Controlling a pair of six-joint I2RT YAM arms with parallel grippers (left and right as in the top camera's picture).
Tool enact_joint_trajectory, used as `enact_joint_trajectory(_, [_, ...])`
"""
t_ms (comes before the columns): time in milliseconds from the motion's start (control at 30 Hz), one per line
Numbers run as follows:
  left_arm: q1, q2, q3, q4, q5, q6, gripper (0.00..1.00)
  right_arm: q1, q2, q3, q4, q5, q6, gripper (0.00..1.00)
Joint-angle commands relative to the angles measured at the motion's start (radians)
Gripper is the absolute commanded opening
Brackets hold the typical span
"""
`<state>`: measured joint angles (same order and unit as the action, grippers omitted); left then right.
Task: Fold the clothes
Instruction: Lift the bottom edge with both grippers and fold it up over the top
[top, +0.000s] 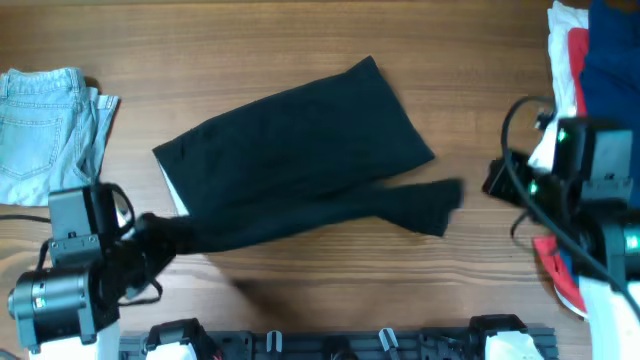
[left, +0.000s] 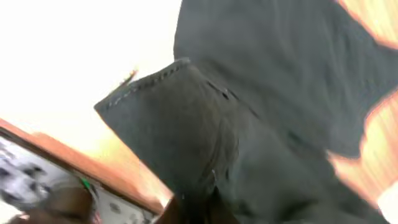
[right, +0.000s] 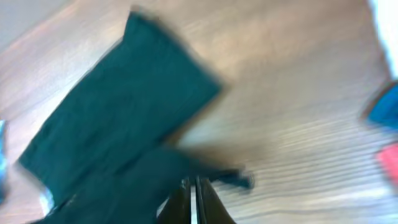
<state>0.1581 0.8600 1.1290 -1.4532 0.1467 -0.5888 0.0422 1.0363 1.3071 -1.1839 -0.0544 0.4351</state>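
Two grippers are closed: left gripper (top: 166, 234) pinches the black garment (top: 300, 150) at its near-left corner; right gripper (right: 193, 190) grips nothing. A one-sided pull could bunch it.

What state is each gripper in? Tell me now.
Left gripper: closed on the black garment.
Right gripper: closed, holding nothing.

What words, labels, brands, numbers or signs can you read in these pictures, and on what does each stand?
No text can be read anywhere.
The black garment: plain, no print shows.
The jeans: no legible label.
The clothes pile: no text shows.
The speckled patch in the left wrist view: too blurred to read.
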Motion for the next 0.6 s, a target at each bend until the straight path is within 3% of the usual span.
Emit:
enact_joint_trajectory(0, [0.007,0.060,0.013,0.099,-0.283,-0.068,0.04,-0.008,0.153,0.016,0.087,0.113,-0.121,0.04])
enact_joint_trajectory(133, [0.007,0.245,0.012,0.191,-0.287,-0.077,0.04,-0.008,0.338,0.016,0.244,-0.049,-0.181,0.04])
enact_joint_trajectory(233, [0.007,0.382,0.012,0.181,-0.267,-0.076,0.04,0.031,0.374,0.010,0.085,-0.211,-0.227,0.09])
enact_joint_trajectory(333, [0.007,0.431,0.012,0.189,-0.267,-0.077,0.04,0.154,0.374,-0.039,-0.025,-0.211,-0.245,0.15])
enact_joint_trajectory(500, [0.007,0.435,0.012,0.193,-0.267,-0.073,0.04,0.380,0.374,-0.245,0.002,-0.262,-0.087,0.24])
enact_joint_trajectory(567, [0.007,0.435,0.012,0.194,-0.268,-0.073,0.04,0.493,0.374,-0.369,0.110,-0.289,-0.009,0.27])
